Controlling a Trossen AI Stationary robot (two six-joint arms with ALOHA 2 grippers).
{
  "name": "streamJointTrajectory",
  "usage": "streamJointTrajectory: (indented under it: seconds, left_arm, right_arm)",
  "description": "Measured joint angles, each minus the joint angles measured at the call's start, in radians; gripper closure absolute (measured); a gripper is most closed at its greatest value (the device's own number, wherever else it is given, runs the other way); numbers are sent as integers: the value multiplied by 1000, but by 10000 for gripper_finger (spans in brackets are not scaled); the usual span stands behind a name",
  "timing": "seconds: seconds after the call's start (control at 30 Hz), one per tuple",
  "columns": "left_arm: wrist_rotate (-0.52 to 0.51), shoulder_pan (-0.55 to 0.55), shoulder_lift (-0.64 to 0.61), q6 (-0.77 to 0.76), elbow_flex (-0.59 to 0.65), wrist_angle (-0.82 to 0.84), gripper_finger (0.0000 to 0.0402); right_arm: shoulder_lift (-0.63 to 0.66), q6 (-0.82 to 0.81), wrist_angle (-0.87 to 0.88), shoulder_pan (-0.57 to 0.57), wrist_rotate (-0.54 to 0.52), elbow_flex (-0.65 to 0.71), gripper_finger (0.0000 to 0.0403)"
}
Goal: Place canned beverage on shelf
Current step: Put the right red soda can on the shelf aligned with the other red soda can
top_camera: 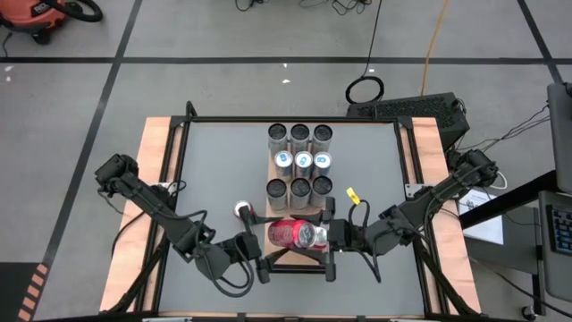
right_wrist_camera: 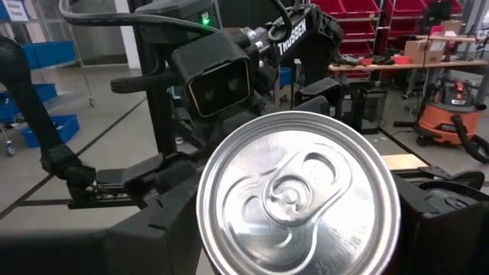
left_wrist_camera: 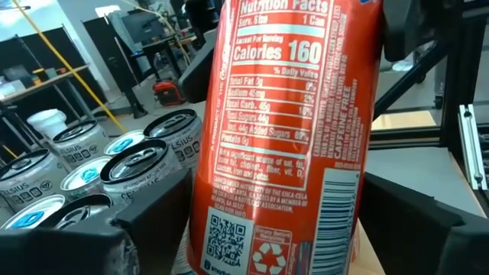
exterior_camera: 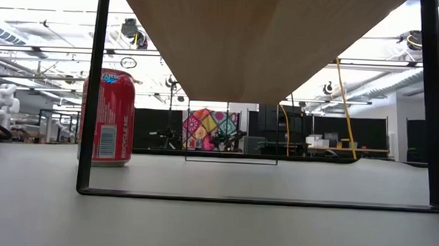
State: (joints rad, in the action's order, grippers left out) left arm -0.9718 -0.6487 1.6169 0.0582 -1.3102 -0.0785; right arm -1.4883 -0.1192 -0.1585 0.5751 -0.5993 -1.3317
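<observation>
1. Grey counter point(top_camera: 223, 170) edged with pale wooden strips, on a taped workshop floor; the low view looks through to a lit hall with benches and a patterned panel behind.
2. Red canned beverage point(top_camera: 298, 233) is held on its side above the near end of the shelf point(top_camera: 295, 262), between the two arms. Its silver top point(right_wrist_camera: 298, 195) faces the right wrist camera; its nutrition label point(left_wrist_camera: 283, 130) faces the left wrist camera.
3. Right hand point(top_camera: 332, 234) is clamped on the can's top end, dark fingers either side of the lid in its wrist view.
4. Left hand point(top_camera: 261, 248) sits at the can's other end, fingers point(left_wrist_camera: 69, 248) spread to either side of the can body; I cannot tell whether they press on it.
5. Shelf is a light wood-grain board on a thin dark frame point(exterior_camera: 93, 95), seen from below in the low view.
6. Nine silver cans point(top_camera: 299, 161) stand upright on the far part of the shelf, three rows of three; the middle row shows blue-marked tops.
7. Second red can point(exterior_camera: 107, 118) stands upright on the counter, just outside the frame leg, near the left arm.
8. Small yellow tag point(top_camera: 352, 193) is on the right arm's cable loop, to the right of the shelf.
</observation>
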Motion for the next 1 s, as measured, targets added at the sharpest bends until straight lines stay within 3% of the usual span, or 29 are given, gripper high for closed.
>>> streamJointTrajectory:
  seconds: [0.3, 0.53, 0.8, 1.0]
  left_arm:
    - [11, 0, 0, -23, 1, 14, 105]
    - [18, -12, 1, -46, 1, 17, 112]
    - [213, -41, 3, -65, 2, -96, 114]
    - [295, -27, 19, -58, 2, -162, 114]
  right_arm:
    - [0, 0, 4, 0, 10, 0, 165]
    - [0, 39, 12, 1, 25, -1, 146]
    - [3, 199, 17, 28, 216, -2, 88]
    - [3, 297, 6, 44, 265, -2, 88]
